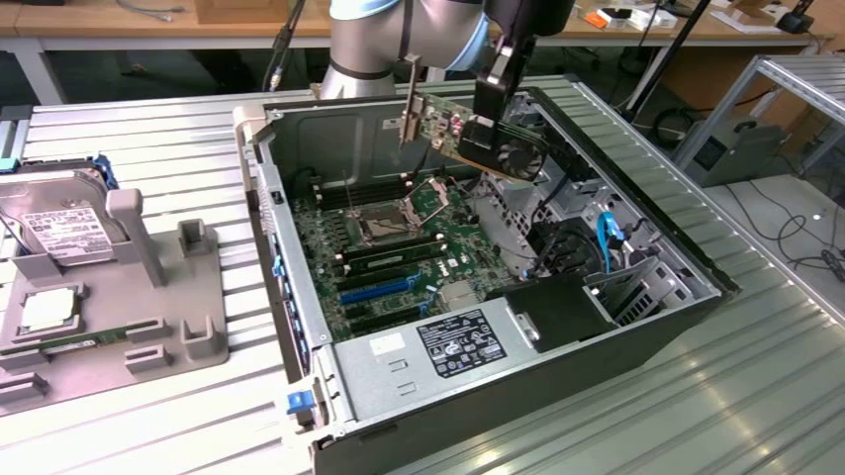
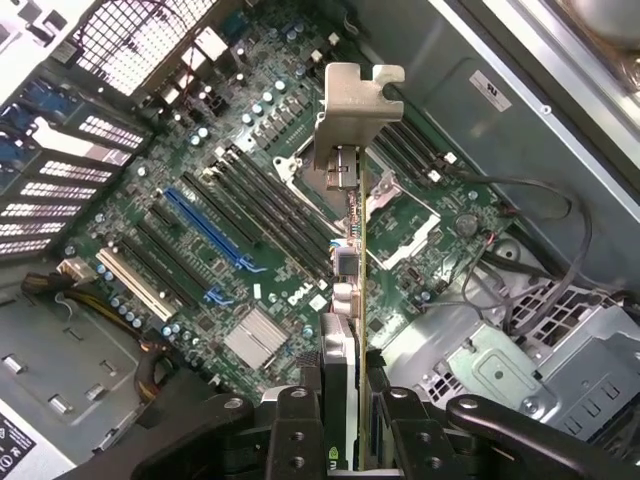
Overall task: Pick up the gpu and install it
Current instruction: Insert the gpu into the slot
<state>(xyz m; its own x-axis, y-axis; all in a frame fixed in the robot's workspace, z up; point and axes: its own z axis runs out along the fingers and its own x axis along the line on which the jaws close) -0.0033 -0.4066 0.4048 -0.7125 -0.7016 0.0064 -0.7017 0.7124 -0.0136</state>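
Black gripper (image 1: 485, 127) fingers (image 2: 298, 432) were pinching the gpu (image 1: 517, 156), one on each face of the card, so the jaws stood closed on it rather than spread. The card hung in the air over the far end of the open computer case (image 1: 581, 386), clear of the boards below and tilted. Its pale metal bracket (image 1: 411, 109) stood roughly upright at the card's raised end.

In the wrist view the gpu (image 2: 350, 250) appeared edge-on, running straight out from the gripper (image 2: 345, 430) with the bracket (image 2: 355, 95) at its far end. Beneath it lay the green motherboard (image 2: 200, 180), and a long blue slot (image 2: 212, 245) sat off to one side of the card's line, apart from it.

The case lay on its side near the middle of the ribbed metal table (image 1: 739, 396), its open side up. The motherboard (image 1: 396, 262) covered its floor, and a silver power supply (image 1: 449, 346) with a black label sat at its near end.

At the table's edge on the exterior view's left, a grey fixture (image 1: 145, 297) carried a silver hard drive (image 1: 59, 233) with a white label, well apart from the case.
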